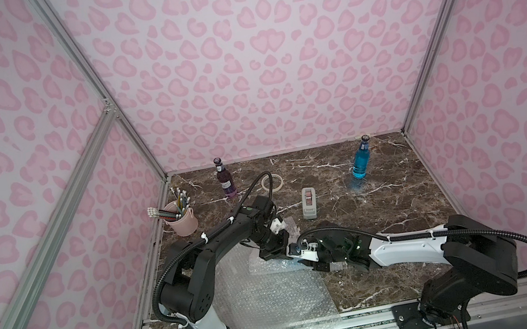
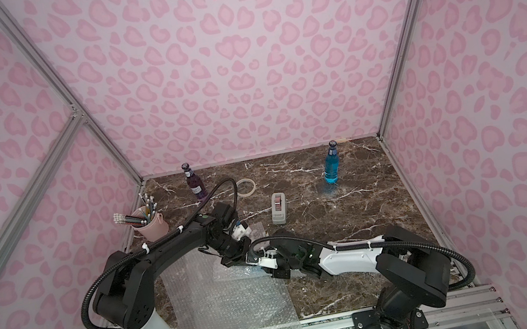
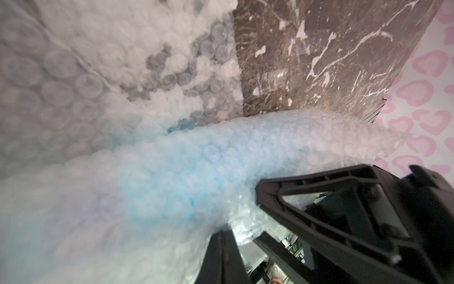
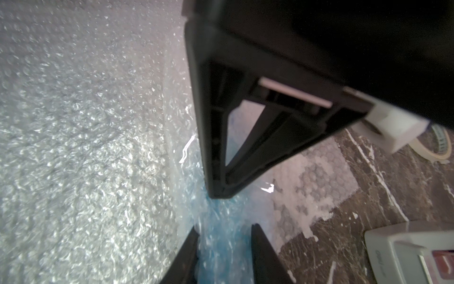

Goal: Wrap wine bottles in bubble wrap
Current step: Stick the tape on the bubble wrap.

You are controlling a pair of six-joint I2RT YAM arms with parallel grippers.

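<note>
Left wrist view is showing a blue bottle [image 3: 186,172] lying rolled in bubble wrap [image 3: 319,132] on the bench [image 3: 331,61]; left fingers [image 3: 222,255] are pinching the bubble wrap, right fingers [image 4: 264,255] are standing apart around it. A purple bottle [image 1: 226,179] is standing upright far back.

Bottle [image 3: 172,172] in bubble wrap [image 1: 272,303], tape dispenser [image 1: 309,203] behind it, pencil cup [image 1: 182,220] left
</note>
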